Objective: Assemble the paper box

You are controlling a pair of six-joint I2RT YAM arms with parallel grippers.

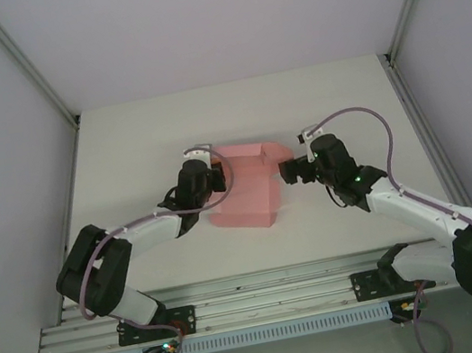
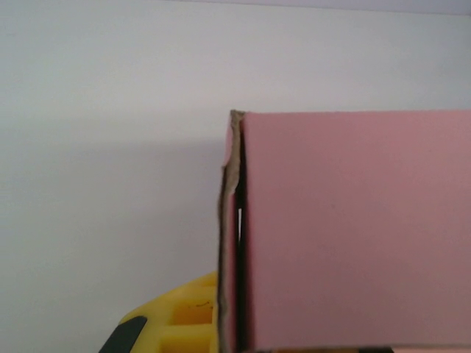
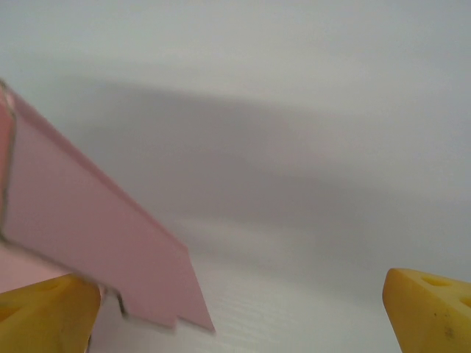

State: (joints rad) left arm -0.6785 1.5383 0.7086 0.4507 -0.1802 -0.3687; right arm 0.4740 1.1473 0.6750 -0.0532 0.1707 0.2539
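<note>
Top external gives us the paper box [image 1: 244, 191] near the middle of the white table [image 1: 120, 142]. It is a partly folded piece of pale pink card with straight creases, and a flap juts out at its 2 o'clock corner. The left gripper [image 1: 215, 178] sits at the box's 9 o'clock edge, touching the card. The right gripper [image 1: 289, 171] sits at its 3 o'clock, right against the flap.

From the left wrist we see one yellow fingertip [image 2: 173, 323] at 7 o'clock, a moulded plastic block with square recesses, just beside a thin pink wall seen edge-on. That wall's cut edge is brownish and ragged, showing the card's raw fibre. A broad, smooth, matte pink panel fills the view from 12 to 6 o'clock. The second finger is almost wholly hidden behind the card, but this gripper is clamped on the wall.

From the right wrist we see that gripper spread wide and holding nothing. The fingertip at 7 o'clock is partly covered by a slanting pink panel with a stepped, notched lower corner. We cannot tell whether they touch. The fingertip at 5 o'clock stands well apart from the card, with bare table between.
</note>
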